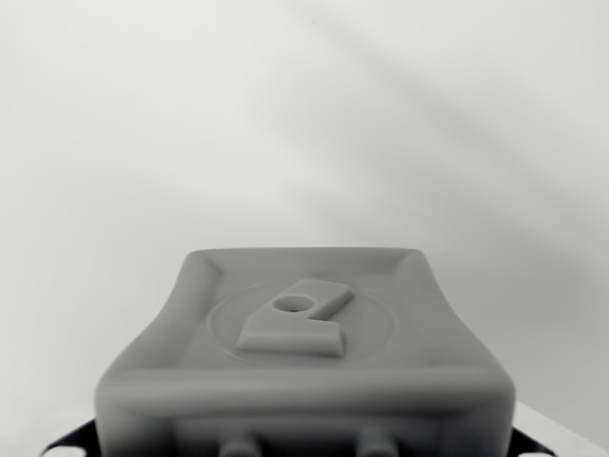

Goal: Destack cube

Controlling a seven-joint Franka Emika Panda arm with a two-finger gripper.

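Here one grey end effector housing (304, 352) fills the lower frame. Its opening cannot be told. No cube shows.

Pale, plain surface (304, 114) filled view above and around grey housing (faint diagonal shadow bands crossed it); nothing discernible lay on it.
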